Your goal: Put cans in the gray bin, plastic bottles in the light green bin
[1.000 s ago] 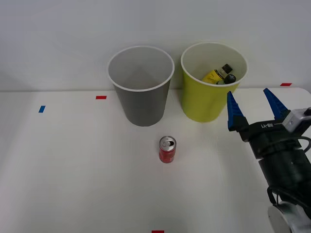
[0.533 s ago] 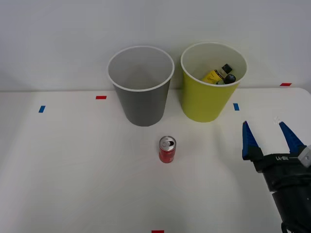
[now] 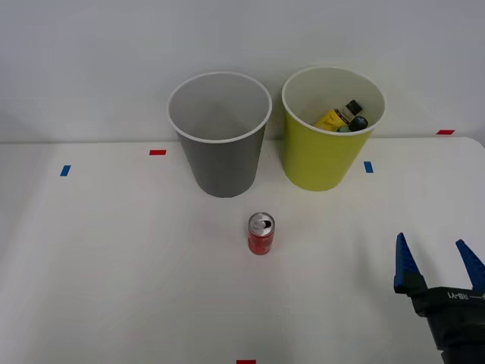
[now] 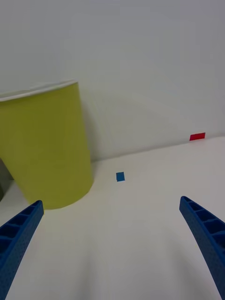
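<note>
A short red can [image 3: 261, 233] with a silver top stands upright on the white table in front of the two bins. Behind it stands the gray bin [image 3: 221, 159] with a white rim. To its right is the light green bin [image 3: 326, 155] [image 4: 44, 145], which holds plastic bottles [image 3: 345, 117] with black caps, one with a yellow label. My right gripper [image 3: 438, 262] [image 4: 112, 248] is open and empty at the table's near right, well to the right of the can, with both blue fingers spread apart.
Small red tape marks [image 3: 157, 152] and blue tape marks [image 3: 368, 167] [image 4: 120, 176] lie on the table. A white wall rises behind the bins. The table's right edge runs near my arm.
My right gripper has drawn back from beside the light green bin toward the near right corner, staying open. The can and bins have not moved.
</note>
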